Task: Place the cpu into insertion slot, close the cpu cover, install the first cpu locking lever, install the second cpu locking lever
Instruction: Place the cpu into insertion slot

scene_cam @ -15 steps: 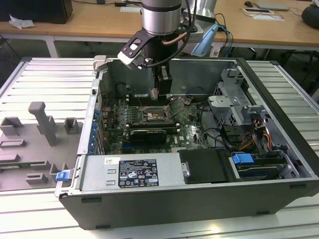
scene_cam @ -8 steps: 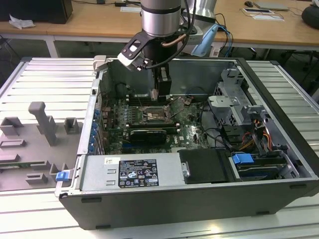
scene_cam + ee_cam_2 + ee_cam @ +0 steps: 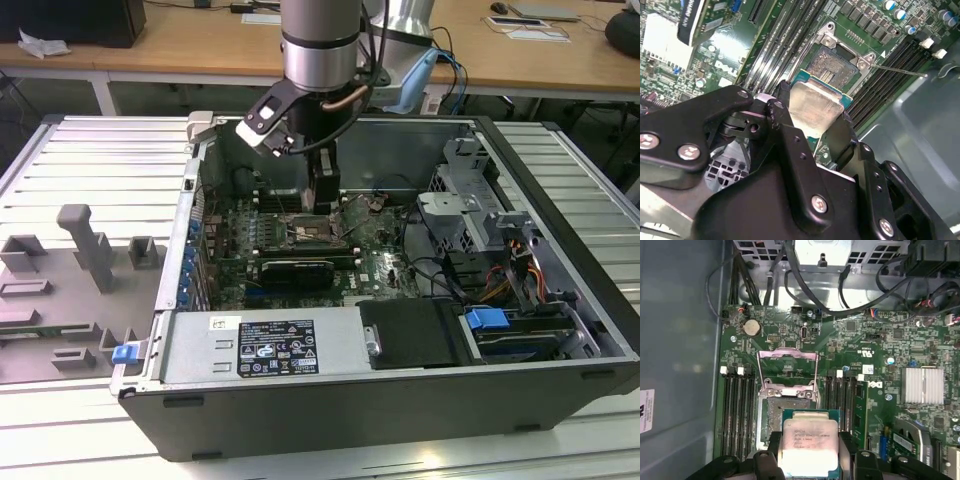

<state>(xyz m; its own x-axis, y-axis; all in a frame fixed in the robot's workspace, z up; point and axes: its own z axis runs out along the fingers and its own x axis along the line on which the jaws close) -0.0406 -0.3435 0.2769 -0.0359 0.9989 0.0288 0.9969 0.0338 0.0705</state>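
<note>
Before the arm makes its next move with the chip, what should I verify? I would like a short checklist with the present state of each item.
1. Grip: the cpu sits between the fingers of the gripper: ok.
2. The cpu cover is swung up, off the insertion slot: ok.
3. Slot free: nothing lies in its visible part: ok.
4. Chip squarely over the slot: not ok; in both wrist views it covers only part of it.
5. Chip corner marks matching the slot: cannot tell.
</note>
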